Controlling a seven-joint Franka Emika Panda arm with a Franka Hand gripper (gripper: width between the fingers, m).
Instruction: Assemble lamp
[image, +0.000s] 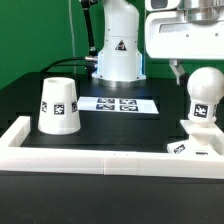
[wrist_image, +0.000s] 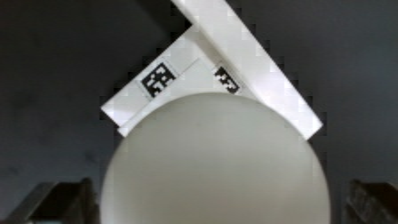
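Observation:
A white rounded bulb (image: 203, 92) stands upright in the white square lamp base (image: 205, 142) at the exterior view's right. In the wrist view the bulb (wrist_image: 214, 155) fills the middle, with the tagged base (wrist_image: 187, 70) beyond it. My gripper (image: 195, 68) is down around the bulb's upper part. In the wrist view my gripper (wrist_image: 217, 208) is open, one dark fingertip (wrist_image: 63, 205) on each side of the bulb with a small gap. The white cone-shaped lamp shade (image: 58, 105) stands on the table at the exterior view's left, apart from the gripper.
The marker board (image: 118, 103) lies flat in the middle of the black table. The robot's white pedestal (image: 118, 55) stands behind it. A white raised wall (image: 90, 160) runs along the table's front and left edges.

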